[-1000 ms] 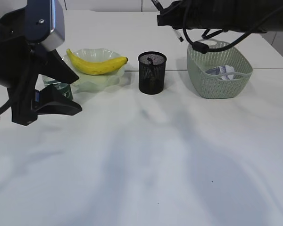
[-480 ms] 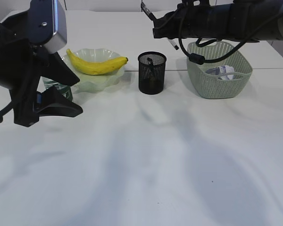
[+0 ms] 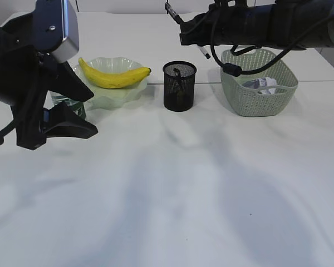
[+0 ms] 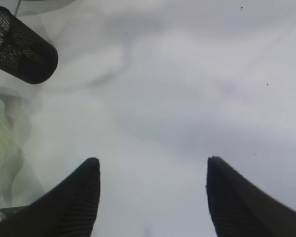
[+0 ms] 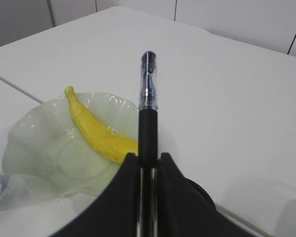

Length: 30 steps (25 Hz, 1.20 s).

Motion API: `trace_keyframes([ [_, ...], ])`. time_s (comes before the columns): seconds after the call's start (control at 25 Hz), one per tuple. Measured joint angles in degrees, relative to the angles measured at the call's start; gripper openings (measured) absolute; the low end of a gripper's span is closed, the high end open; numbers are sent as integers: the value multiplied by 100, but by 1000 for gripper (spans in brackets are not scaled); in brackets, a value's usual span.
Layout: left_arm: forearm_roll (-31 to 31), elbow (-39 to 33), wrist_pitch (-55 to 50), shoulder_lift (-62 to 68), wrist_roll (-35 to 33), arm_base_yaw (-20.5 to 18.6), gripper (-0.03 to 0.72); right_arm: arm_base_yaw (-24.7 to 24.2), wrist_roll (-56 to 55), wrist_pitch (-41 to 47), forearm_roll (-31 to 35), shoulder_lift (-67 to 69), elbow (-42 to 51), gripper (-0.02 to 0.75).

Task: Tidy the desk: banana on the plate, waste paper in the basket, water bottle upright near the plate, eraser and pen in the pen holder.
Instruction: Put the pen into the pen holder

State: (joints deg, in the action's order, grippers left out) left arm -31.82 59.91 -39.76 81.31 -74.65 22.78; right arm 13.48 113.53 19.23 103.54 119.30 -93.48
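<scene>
My right gripper [image 3: 187,34] is shut on a black pen [image 3: 172,10] and holds it in the air above and a little right of the black mesh pen holder [image 3: 179,86]. In the right wrist view the pen [image 5: 148,103] sticks up from between the shut fingers of my right gripper [image 5: 148,158]. The banana [image 3: 114,77] lies on the pale green plate [image 3: 108,95]. Crumpled paper [image 3: 260,84] lies in the green basket [image 3: 258,94]. The water bottle [image 3: 67,103] is mostly hidden behind my open, empty left gripper [image 3: 92,114]. I cannot make out the eraser.
The left wrist view shows my open left gripper [image 4: 153,165] over bare white table, the pen holder [image 4: 22,52] at top left and the plate's edge [image 4: 2,148] at left. The right wrist view shows the banana [image 5: 96,131] on the plate [image 5: 34,143].
My right arm has barely moved with the pen. The left arm has barely moved.
</scene>
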Motion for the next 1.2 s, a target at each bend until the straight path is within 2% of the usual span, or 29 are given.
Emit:
trace_keyframes([
  [0.24,0,0,0,0,8,0,484,0,-203,0,-42,0,-198,48],
  [0.44,0,0,0,0,22,0,480,0,-1919,37,-1822,0,-479,48],
  [0.56,0,0,-11,0,28,0,478,0,-2424,94,-2210,0,-540,48],
  [0.64,0,0,-77,0,28,0,477,0,-2912,94,-2700,0,-591,48],
  [0.92,0,0,-139,0,42,0,472,68,-5139,-346,-5010,13,-602,48],
  [1.2,0,0,-139,0,42,0,470,263,-8552,-729,-8450,13,-602,48],
])
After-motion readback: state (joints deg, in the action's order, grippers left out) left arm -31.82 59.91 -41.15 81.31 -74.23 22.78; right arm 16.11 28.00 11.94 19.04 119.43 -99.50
